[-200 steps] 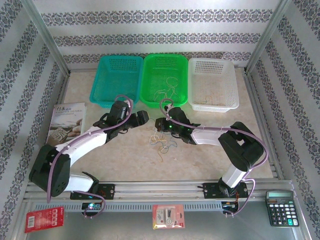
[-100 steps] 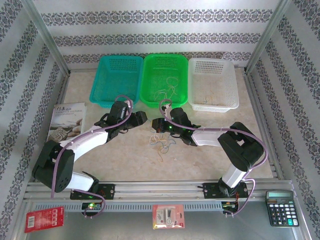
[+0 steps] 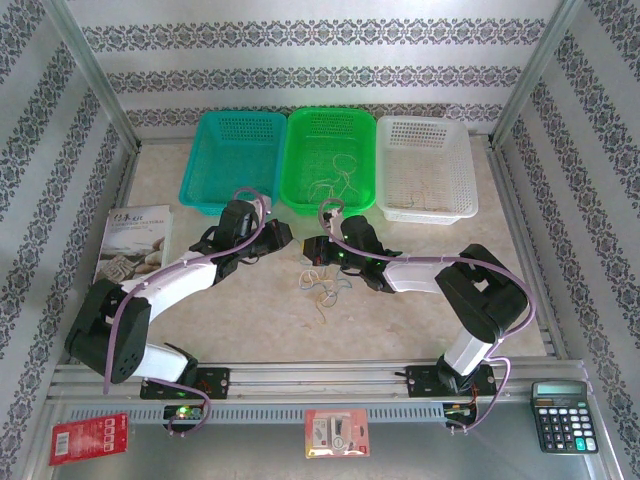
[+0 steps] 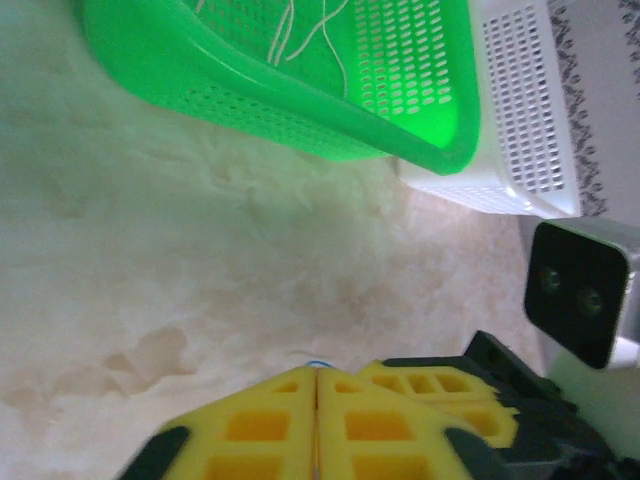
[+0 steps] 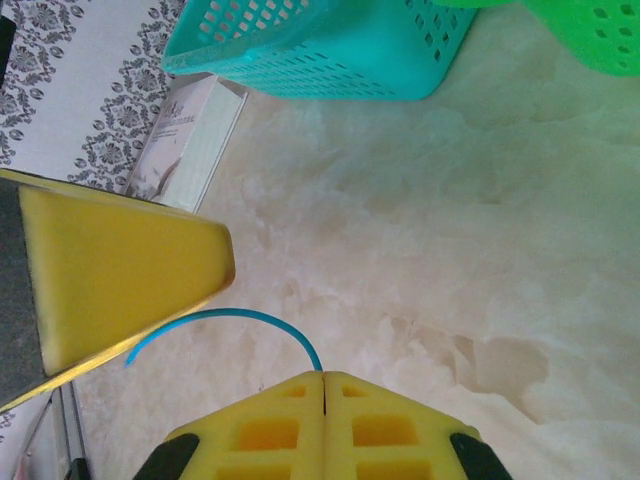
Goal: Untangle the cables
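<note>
Lying tangled at frame centre on the counter (image 3: 420,320): cables (image 3: 325,290), just below both end effectors. Resting in the green basket (image 3: 296,160), upper centre: more strands. Clenching the blue cable (image 5: 230,315): right end effector (image 5: 322,378). Pressing pads together, a blue cable tip showing at the seam: left end effector (image 4: 316,375).

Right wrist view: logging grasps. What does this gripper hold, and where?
The right gripper pinches a thin blue cable at one end of its visible arc, in its shut jaws.

Hidden: end of blue cable (image 5: 235,312) inside pinched right claw (image 5: 324,385). Too thin to separate strands: loose cables (image 3: 323,287).
</note>
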You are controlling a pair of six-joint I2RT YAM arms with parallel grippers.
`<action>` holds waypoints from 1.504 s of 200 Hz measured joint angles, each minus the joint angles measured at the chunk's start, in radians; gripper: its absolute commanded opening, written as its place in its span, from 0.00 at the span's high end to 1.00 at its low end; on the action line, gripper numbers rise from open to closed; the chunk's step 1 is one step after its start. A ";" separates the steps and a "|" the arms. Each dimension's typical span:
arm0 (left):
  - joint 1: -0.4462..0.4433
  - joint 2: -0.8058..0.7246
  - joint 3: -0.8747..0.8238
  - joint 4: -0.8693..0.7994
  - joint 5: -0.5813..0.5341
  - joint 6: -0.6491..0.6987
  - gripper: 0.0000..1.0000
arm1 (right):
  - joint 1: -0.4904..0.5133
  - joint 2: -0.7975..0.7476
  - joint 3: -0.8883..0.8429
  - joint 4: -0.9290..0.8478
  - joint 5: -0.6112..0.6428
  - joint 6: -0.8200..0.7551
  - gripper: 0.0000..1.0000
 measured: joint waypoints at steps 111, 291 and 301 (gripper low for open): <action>0.000 -0.105 0.045 -0.009 0.048 -0.027 0.92 | 0.000 0.019 -0.024 0.073 0.010 0.029 1.00; 0.307 -0.303 -0.032 -0.223 -0.194 -0.003 0.19 | 0.163 0.074 0.424 -0.689 0.351 -0.185 0.67; 0.331 -0.304 -0.032 -0.227 -0.184 -0.001 0.19 | 0.170 0.103 0.474 -0.737 0.365 -0.190 0.68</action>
